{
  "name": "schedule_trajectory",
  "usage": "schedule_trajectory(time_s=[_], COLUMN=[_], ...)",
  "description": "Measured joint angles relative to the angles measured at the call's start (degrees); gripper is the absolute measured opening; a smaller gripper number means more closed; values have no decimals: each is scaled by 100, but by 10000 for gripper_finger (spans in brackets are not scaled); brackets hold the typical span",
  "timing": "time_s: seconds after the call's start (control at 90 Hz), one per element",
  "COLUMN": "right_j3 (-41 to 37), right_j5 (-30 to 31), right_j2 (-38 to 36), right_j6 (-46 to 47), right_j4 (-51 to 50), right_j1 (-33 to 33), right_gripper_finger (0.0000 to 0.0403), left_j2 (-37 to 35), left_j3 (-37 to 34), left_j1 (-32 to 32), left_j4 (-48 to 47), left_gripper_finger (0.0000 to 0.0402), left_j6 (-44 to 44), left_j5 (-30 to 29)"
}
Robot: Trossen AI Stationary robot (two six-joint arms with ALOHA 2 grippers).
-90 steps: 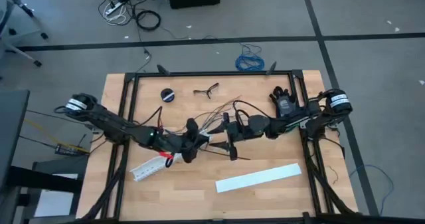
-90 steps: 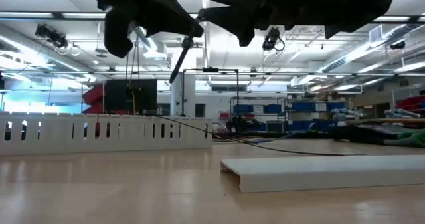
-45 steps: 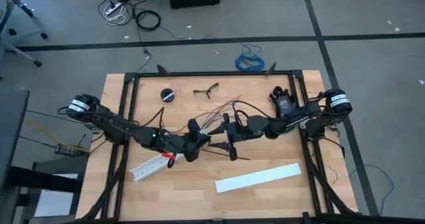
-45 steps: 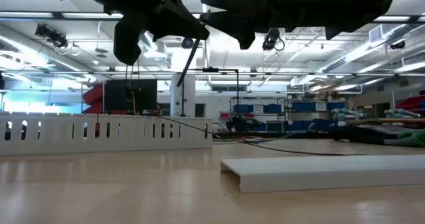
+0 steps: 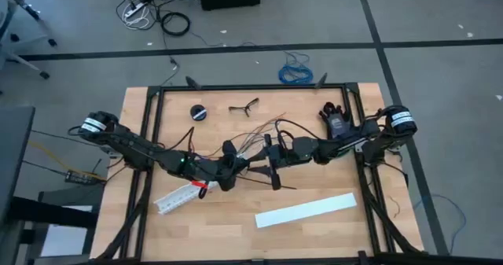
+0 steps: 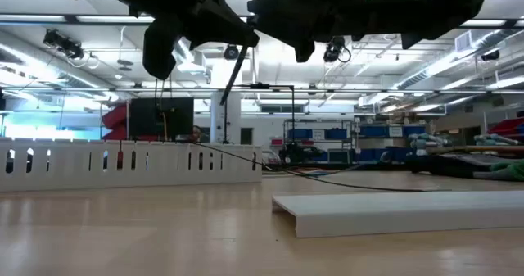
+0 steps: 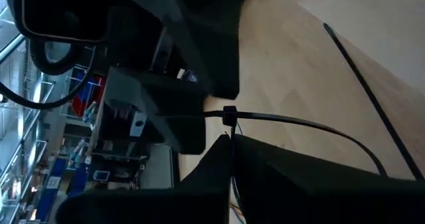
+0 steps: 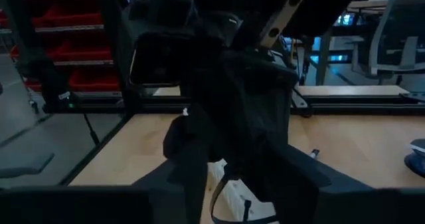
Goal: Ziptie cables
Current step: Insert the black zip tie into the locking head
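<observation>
The cables (image 5: 253, 144) are a loose bunch of thin wires, grey, purplish and dark brown, near the middle of the table in the high view; their free ends fan out toward twelve and one o'clock, while the gathered part runs toward seven o'clock and is hidden under the arms; in the left wrist view a thin black zip tie (image 7: 292, 122) shows, its small square head at nine o'clock of its curved strap.

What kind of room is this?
Probably a big workshop or robot lab: long ceiling lights, shelves of blue bins and red bins beyond a wooden table.
</observation>
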Motion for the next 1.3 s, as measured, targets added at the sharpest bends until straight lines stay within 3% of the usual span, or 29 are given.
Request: schedule_trajectory(time_s=[0.356, 0.811, 1.3], right_j3=[0, 0, 0], right_j5=[19, 446, 173], right_j2=[-1, 5, 0], right_j6=[-247, -559, -385], right_j4=[2, 119, 164], right_j1=[1, -46, -69], right_gripper_finger=[6, 1, 0], left_j2=[-2, -9, 7], left_j3=[0, 7, 4], left_j1=[-2, -13, -24], left_j4=[-16, -408, -296], left_gripper_finger=[0, 0, 0], left_j6=[0, -349, -328], left_j5=[-15, 142, 199])
